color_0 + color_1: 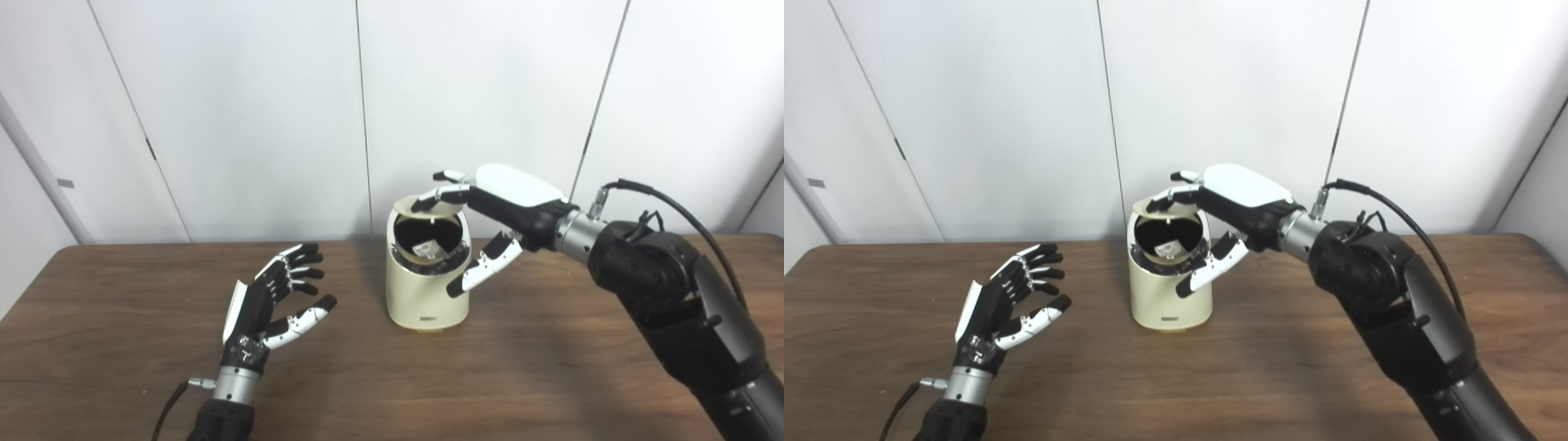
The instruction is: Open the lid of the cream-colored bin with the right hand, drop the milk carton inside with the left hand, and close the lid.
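The cream-colored bin (422, 294) stands upright at the middle of the table. Its round lid (424, 208) is tipped up at the back, showing the dark inside. The milk carton (429, 249) lies inside, only its pale top showing. My right hand (490, 211) is over the bin's rim, with its fingers (442, 195) resting on top of the raised lid and its thumb hanging in front of the bin's right side. My left hand (275, 300) hovers left of the bin, palm toward it, fingers spread and empty.
The brown wooden table (392, 380) stretches wide around the bin. White wall panels (245, 110) stand right behind it. A black cable (674, 208) loops over my right forearm.
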